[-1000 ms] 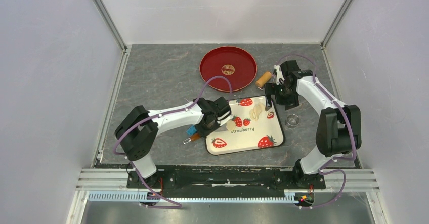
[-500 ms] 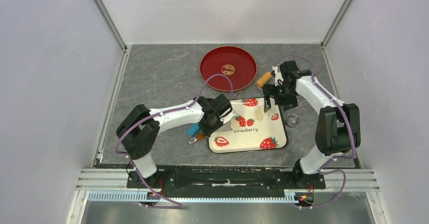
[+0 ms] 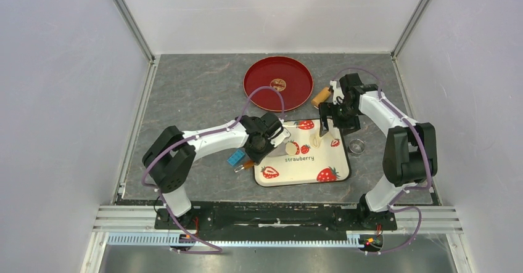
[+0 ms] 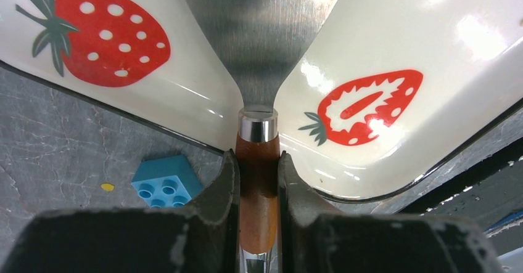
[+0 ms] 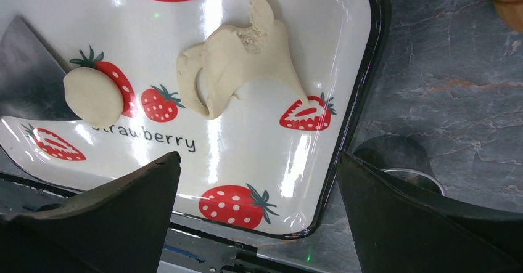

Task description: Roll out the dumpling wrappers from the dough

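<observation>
And the left pincer (image 4: 258, 175) is clenched on the wood-handled steel spatula (image 4: 262, 32), blade flat on the white strawberry-print tray (image 5: 364, 69). The small round pale dumpling wrapper (image 5: 93, 96) sits at the blade's edge. The ragged cream dough scrap (image 5: 237, 63) lies mid-tray, w/ the right pincer (image 5: 258, 159) spread wide above, holding nothing. Best bet, prob.: keep blade low & slide under w/o creasing. One printed word (image 5: 143, 136) reads "strawberry".

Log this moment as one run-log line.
left gripper shut on spatula | right gripper open over tray | wrapper beside spatula blade | dough on tray
</observation>
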Available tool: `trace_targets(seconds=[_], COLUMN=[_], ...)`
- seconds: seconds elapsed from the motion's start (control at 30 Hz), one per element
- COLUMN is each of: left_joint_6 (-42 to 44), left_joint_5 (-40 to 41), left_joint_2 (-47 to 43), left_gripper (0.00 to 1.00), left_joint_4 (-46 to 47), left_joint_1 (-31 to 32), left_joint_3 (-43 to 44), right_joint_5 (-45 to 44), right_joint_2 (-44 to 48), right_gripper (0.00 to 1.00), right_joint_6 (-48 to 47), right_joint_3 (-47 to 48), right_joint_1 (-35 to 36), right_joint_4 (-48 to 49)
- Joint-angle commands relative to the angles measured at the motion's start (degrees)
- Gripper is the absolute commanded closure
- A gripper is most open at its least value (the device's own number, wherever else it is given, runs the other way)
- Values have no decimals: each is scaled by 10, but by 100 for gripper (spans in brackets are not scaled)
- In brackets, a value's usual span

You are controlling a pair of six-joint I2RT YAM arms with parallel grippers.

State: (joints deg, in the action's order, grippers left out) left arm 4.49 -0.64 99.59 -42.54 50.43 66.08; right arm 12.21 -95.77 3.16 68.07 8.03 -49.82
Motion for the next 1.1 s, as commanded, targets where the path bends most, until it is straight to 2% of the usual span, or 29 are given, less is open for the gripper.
trace_targets(seconds=[0.0, 0.3, 0.73, 0.97, 1.07], left_joint_6=[-18, -29, -61, -61, -64], left_joint_5=[-10, -9, -28, -25, -25], left_joint_2=[-39, -83, -82, -38, -9], left_gripper=[98, 98, 98, 98, 98], left_joint_4=[48, 71, 66, 53, 42], left_joint_1=[-8, -28, -82, -115, -127], left_joint_3=[0, -9, 35, 99, 142], right_joint_5=[9, 26, 69, 136, 160], right_joint_2=[8, 11, -9, -45, -74], right_gripper=[2, 2, 4, 28, 44], right_joint_6=[-3, -5, -7, 14, 30], right_joint_3=[41, 76, 144, 182, 208], right_joint_1=[1, 1, 26, 48, 54], right_joint_4=[5, -8, -13, 23, 39])
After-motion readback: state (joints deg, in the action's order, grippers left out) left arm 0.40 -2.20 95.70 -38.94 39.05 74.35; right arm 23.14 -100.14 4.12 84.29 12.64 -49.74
